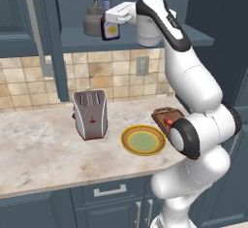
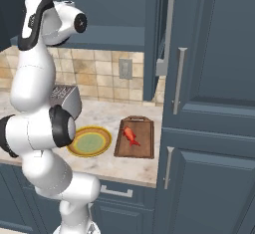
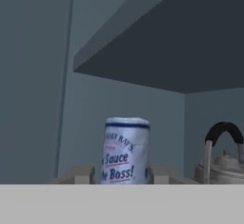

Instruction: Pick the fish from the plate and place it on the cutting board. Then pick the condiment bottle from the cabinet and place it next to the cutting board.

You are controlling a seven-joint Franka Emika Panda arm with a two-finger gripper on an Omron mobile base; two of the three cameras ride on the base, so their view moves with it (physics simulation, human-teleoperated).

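Showing the gripper (image 1: pixel 110 29) raised to the open shelf of the cabinet (image 1: pixel 145 40), its two fingers pinching the condiment bottle (image 1: pixel 111 29) from both sides. From the left base camera the bottle sits between the fingers at the front edge of the shelf, upright, its yellow-orange label facing out; whether its base touches the shelf board cannot be told. Just behind it, to the left on the same shelf, stands a grey kettle (image 1: pixel 92 22) with a dark handle.

From the hand camera the bottle's labelled side (image 3: pixel 125 150) fills the gap between the fingers, with printed lettering on pale blue-grey, and the kettle (image 3: pixel 223 163) appears near the right edge against the cabinet's back wall.

On the worktop (image 1: pixel 38 149) below, the plate (image 1: pixel 143 139) lies toward the front edge, with the toaster (image 1: pixel 90 114) to its left. The cutting board (image 2: pixel 135 137) lies just beside the plate on its right, near the worktop's right end, and the fish (image 2: pixel 130 135) rests on the board, well apart from the gripper.
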